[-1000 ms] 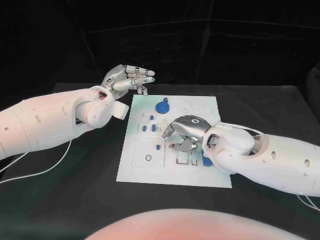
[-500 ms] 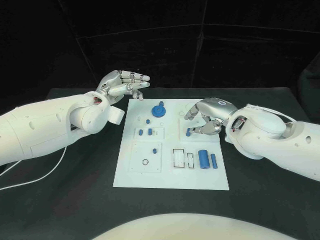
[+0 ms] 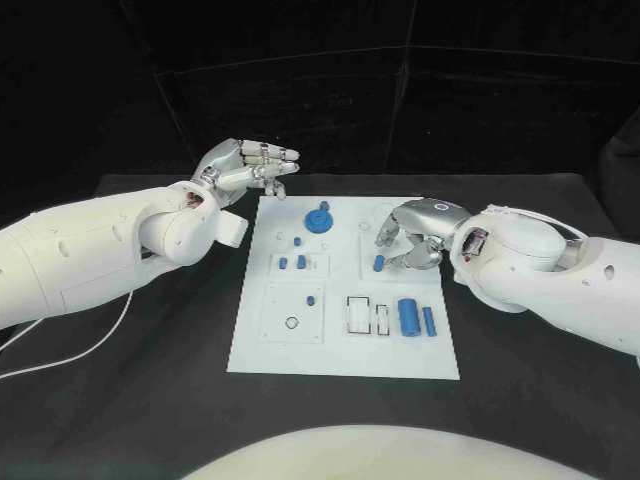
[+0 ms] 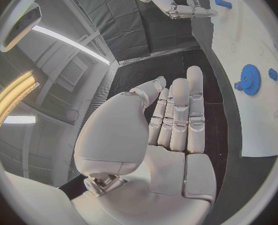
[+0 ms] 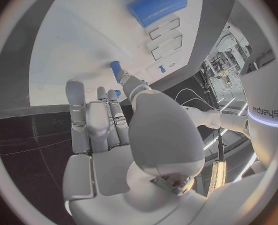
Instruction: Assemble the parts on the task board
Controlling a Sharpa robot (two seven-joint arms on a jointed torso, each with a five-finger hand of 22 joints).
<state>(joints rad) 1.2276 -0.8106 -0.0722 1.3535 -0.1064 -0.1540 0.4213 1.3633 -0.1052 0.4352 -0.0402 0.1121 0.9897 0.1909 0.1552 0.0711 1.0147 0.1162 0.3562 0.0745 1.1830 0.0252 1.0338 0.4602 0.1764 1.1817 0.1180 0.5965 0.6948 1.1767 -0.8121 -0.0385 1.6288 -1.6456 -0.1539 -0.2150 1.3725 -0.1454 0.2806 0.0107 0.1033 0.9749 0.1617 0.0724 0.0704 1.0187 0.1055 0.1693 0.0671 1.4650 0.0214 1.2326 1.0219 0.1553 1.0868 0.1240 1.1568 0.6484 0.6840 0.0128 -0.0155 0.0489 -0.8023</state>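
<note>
A: What has shifted since a second ago?

B: Biggest first: the right hand (image 3: pixel 411 238). It was low over the slots at the lower right of the task board (image 3: pixel 263 345); now it sits farther back, at the board's right edge in the middle of the frame. The whole view shifted slightly too, but that move is the hand's own

A: Is it gripping anything?

B: Its fingers are curled down beside a small blue peg (image 3: pixel 378 265) standing on the board. The thumb tip seems to touch that peg in the right wrist view (image 5: pixel 116 69), but I cannot tell whether it really holds it

A: And the left hand (image 3: pixel 248 166)?

B: It has hardly moved: upper left of the frame, above the counter (image 3: pixel 147 400) just off the board's top-left corner, fingers curled in, nothing in them

A: What was uncovered?

B: A thick blue cylinder (image 3: pixel 408 317) and a thinner blue pin (image 3: pixel 428 320) lying side by side at the lower right of the board. The blue gear (image 3: pixel 319 219) stands near the top centre

A: Meaning?

B: I judge the peg is the part being worked on; much assembly remains
</note>
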